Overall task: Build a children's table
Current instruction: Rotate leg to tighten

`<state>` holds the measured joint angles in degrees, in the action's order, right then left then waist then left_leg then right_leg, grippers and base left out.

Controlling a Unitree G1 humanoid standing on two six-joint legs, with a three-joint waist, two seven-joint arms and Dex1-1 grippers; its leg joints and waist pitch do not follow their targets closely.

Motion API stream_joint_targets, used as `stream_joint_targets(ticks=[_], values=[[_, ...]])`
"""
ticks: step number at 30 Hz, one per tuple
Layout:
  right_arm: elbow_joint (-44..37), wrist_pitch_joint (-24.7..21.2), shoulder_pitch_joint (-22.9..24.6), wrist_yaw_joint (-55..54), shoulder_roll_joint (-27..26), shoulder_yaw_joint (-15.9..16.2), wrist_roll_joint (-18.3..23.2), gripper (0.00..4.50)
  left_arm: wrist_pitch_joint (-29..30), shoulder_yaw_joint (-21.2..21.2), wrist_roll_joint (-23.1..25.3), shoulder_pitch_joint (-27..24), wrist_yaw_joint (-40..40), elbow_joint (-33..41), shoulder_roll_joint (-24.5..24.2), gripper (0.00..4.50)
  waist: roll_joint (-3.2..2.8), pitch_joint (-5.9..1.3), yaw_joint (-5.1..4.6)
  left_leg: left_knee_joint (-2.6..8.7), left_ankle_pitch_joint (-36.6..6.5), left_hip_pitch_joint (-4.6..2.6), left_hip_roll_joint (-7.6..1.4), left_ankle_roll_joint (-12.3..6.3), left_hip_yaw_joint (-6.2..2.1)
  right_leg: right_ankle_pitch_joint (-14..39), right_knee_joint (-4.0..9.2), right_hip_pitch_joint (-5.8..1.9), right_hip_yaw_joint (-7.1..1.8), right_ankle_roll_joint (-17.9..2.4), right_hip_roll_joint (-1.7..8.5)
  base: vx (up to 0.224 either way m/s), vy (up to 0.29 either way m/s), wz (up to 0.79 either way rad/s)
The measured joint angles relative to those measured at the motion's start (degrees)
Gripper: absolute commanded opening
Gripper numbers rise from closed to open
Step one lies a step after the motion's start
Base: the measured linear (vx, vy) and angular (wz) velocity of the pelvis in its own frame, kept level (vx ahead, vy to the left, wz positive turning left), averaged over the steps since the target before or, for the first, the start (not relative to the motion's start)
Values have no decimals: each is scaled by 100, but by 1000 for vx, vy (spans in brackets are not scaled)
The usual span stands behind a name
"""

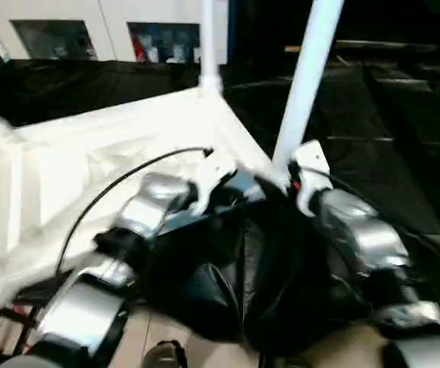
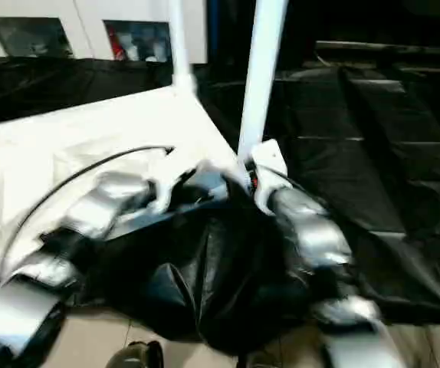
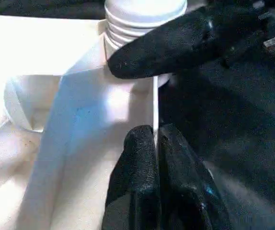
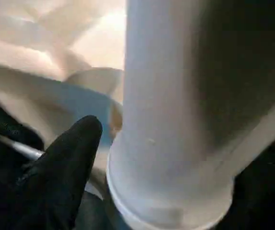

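Left gripper (image 3: 155, 143) pinches tabletop (image 1: 67, 176) rim at centre; right gripper (image 1: 285, 178), half open, should turn leg (image 1: 306, 84) upright.

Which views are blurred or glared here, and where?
Left eye view: motion smear across the tabletop and forearms. Left wrist view: glare whitens the tabletop rim beside the left gripper. Right wrist view: the leg is soft, too close for focus.

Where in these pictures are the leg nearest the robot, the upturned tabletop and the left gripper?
nearest leg (image 1: 306, 80), left eye view, middle of its shaft
tabletop (image 1: 90, 165), left eye view, ribbed underside
left gripper (image 3: 155, 139), left wrist view, between its fingertips, pinching the tabletop's edge
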<state>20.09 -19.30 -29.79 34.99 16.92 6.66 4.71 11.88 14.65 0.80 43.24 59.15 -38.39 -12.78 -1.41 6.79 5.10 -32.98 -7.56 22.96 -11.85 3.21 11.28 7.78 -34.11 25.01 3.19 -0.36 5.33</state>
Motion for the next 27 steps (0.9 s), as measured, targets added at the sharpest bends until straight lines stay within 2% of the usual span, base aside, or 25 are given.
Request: stream_joint_targets(ticks=[5,9,13,23,27], values=[[-469,-9,270,1205,786,245,196,387,-81,153,-123,-287,720,425,-326,0,-5,0,68,-12,0,5,3,0,6,3,5,-10,-3,3,9,0,0,0],[-651,-40,350,1810,1052,311,364,387,-112,180,-159,-384,1084,606,-451,0,-5,0,111,-14,0,7,2,0,6,2,3,-7,-3,2,9,0,0,0],[-751,-127,431,2077,1120,312,456,358,-121,207,-173,-426,1220,639,-496,0,-5,0,133,-14,0,6,2,0,5,4,1,-5,-3,5,8,0,0,0],[-945,-279,555,2115,1059,322,570,289,-110,198,-182,-481,1333,709,-566,0,-4,0,130,-15,0,7,1,0,5,6,1,-5,-3,10,8,0,0,0],[-527,-314,447,838,314,-22,345,278,-44,73,-29,-296,545,362,-286,0,-1,-1,51,-26,0,5,1,0,3,6,-1,-4,-3,16,5,0,0,0]])
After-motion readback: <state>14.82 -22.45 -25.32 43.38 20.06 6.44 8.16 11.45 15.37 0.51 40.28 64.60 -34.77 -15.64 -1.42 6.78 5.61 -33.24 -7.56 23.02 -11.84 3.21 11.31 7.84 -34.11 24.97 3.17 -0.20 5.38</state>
